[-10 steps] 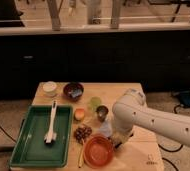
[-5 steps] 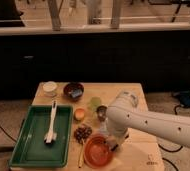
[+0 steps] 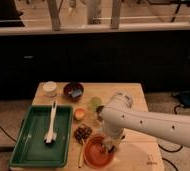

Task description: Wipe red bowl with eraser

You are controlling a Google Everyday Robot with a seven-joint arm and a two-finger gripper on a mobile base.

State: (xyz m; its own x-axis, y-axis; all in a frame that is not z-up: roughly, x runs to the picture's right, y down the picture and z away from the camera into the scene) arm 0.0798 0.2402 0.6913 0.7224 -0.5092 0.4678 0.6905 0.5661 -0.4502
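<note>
On the light wooden table [image 3: 133,92], the thick white robot arm [image 3: 153,125] reaches in from the right and bends down toward the near edge. The flat green plastic tray [image 3: 33,137] lies at the left and plays no part. The wide, shallow orange-red plastic bowl [image 3: 92,156] sits at the near centre, just right of the tray. The gripper [image 3: 109,144] is above its right half, fingers pressed together on a small dark block that I take to be the brown-black eraser [image 3: 108,148], though little of it shows. The wiping step looks to be in hand, with the eraser still above the bowl's inner surface. The next move calls for sweeping across the floor and wall of the bowl with light pressure, since the bowl could slide or tip toward the table's near edge. A second ago the gripper hung beyond the bowl's far right rim; it has since moved a little towards the bowl at about the same height, while the bowl has not shifted.
</note>
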